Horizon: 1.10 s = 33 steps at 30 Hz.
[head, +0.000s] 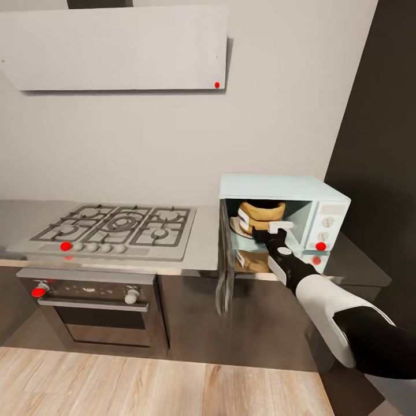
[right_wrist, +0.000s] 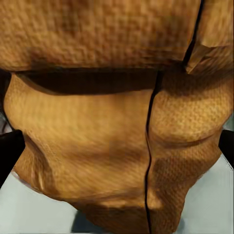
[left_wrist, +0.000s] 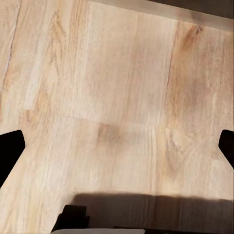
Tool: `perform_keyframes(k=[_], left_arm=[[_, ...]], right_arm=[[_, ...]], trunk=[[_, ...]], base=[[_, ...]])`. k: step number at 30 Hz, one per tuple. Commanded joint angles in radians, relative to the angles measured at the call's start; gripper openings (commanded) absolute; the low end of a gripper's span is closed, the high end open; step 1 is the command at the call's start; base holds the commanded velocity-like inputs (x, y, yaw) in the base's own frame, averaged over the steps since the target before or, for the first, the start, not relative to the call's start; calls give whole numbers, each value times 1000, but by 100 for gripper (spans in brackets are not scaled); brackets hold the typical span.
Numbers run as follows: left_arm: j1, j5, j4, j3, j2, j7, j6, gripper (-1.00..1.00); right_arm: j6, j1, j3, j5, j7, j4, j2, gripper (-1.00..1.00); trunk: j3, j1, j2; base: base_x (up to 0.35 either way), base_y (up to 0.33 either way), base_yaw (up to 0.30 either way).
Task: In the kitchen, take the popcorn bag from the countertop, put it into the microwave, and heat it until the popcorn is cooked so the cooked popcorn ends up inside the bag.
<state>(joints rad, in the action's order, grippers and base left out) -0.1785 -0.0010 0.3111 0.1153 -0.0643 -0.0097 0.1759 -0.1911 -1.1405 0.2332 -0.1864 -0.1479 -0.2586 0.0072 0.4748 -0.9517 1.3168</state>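
Note:
The pale mint-blue microwave (head: 326, 199) stands on the grey countertop (head: 203, 245) with its door (head: 225, 271) swung open toward me. Inside it the mustard-tan popcorn bag (head: 263, 210) sits upright on a pale plate. My right gripper (head: 263, 223) reaches into the cavity, fingers spread wide at either side of the bag. The right wrist view has the crumpled bag (right_wrist: 112, 141) very close, with dark fingertips (right_wrist: 9, 153) at the frame's edges. No popcorn can be seen. My left gripper (left_wrist: 117, 146) hangs open over the wood floor (left_wrist: 117, 87).
A steel gas hob (head: 115, 228) lies left of the microwave, with a dark oven (head: 98, 312) below it and a hood (head: 115, 49) above. A tall dark cabinet (head: 381, 127) rises right of the microwave. Pale wood floor (head: 144, 381) spreads before the cabinets.

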Motion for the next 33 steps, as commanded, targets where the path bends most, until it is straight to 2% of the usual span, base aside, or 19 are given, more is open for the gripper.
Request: perform_keyframes(k=[1, 10, 16, 33], left_arm=[[-1, -1, -1, 4, -1, -1, 3, 100], [-1, -2, -1, 4, -2, -1, 3, 100], [-1, -2, -1, 4, -1, -1, 3, 100], [-1, -2, -1, 5, -2, -1, 4, 100]], right_arm=[[-2, -1, 20, -15, 4, 2, 0, 100], [-1, -1, 23, -15, 4, 2, -1, 100], [-1, -1, 23, -15, 4, 2, -2, 100], [-1, -1, 23, -15, 4, 2, -1, 100]], trunk=[[1, 0, 0], [1, 0, 0], [1, 0, 0], [1, 0, 0]], base=[[80, 67, 0], [13, 10, 0], [149, 0, 0], [3, 0, 0]])
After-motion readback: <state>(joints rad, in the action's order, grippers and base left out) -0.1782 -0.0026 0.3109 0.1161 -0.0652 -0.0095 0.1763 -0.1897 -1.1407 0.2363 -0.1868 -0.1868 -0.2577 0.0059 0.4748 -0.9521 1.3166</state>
